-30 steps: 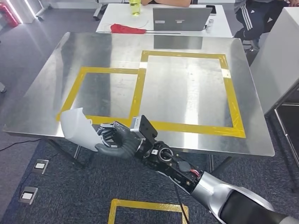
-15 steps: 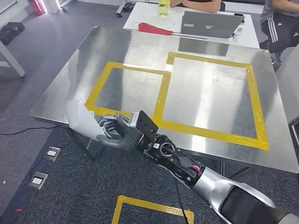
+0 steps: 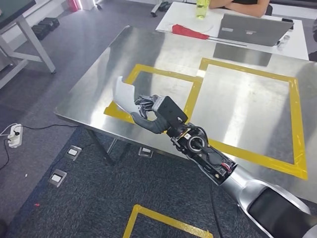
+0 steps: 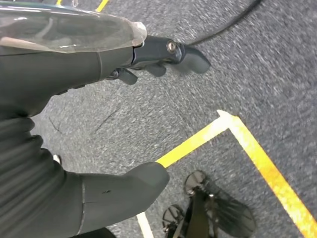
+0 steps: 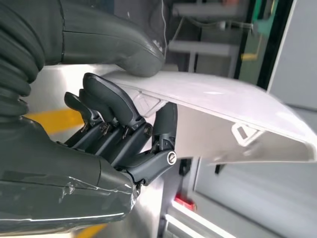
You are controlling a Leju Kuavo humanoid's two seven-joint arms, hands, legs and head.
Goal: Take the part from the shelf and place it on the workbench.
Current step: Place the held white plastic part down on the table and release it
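so right now my right hand (image 3: pixel 147 115) has the white part (image 3: pixel 123 94) clamped, thumb on the upper face and the fingers (image 5: pixel 112 124) curled under it. the part sticks out past the fingers toward the far left, long axis pretty much in line with the forearm, and it's hanging over the near-left corner of the steel tabletop (image 3: pixel 239 99), right above the near strip of the left yellow tape square (image 3: pixel 149 74). can't tell if its tip is touching the metal or just above, looks just above to me. i reckon the move left is basically down and a bit farther in, since the near edge is close under the wrist. plenty of bare steel to the right and far side. left hand (image 4: pixel 75 124) hangs over the carpet, holding nothing, fingers loosely apart.
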